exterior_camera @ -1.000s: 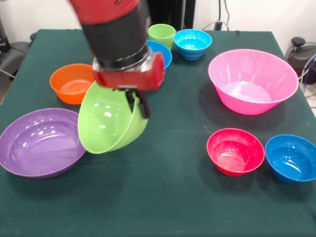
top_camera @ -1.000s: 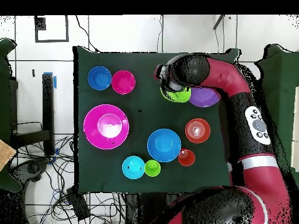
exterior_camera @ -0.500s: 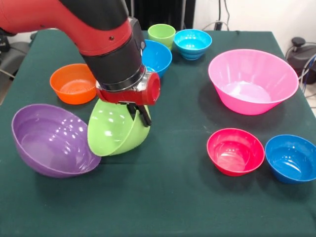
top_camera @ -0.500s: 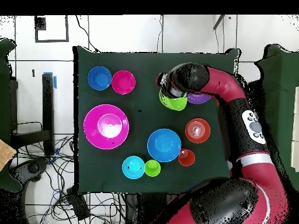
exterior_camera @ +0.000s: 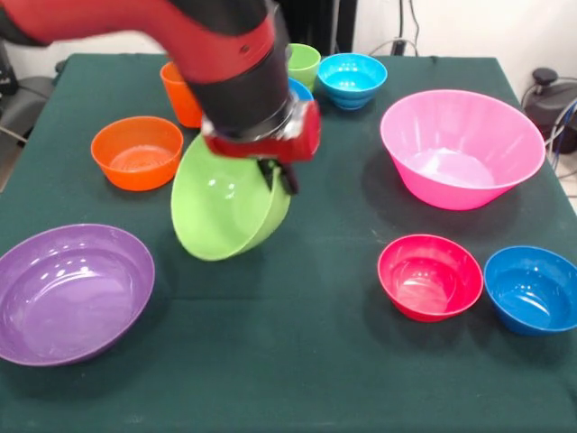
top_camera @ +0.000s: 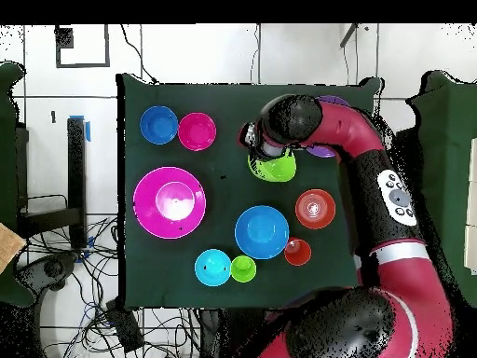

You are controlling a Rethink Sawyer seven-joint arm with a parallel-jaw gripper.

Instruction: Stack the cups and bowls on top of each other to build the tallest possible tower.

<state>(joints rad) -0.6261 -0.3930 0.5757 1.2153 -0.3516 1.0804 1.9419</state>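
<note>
Hand (exterior_camera: pixel 279 176) grips lime bowl (exterior_camera: pixel 230 207) (tilted) by its rim.

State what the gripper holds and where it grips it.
The gripper holds the large lime green bowl by its rim, jaws closed over the edge; the bowl hangs tilted.

Bright, even light falls from above; the bowls throw soft, short shadows on the green table cloth (exterior_camera: pixel 297 361). White glare spots sit on the glossy purple bowl (exterior_camera: pixel 72 293) and red bowl (exterior_camera: pixel 429 276). The arm (exterior_camera: pixel 230 54) is motion-blurred in the front view, the rest sharp.
</note>
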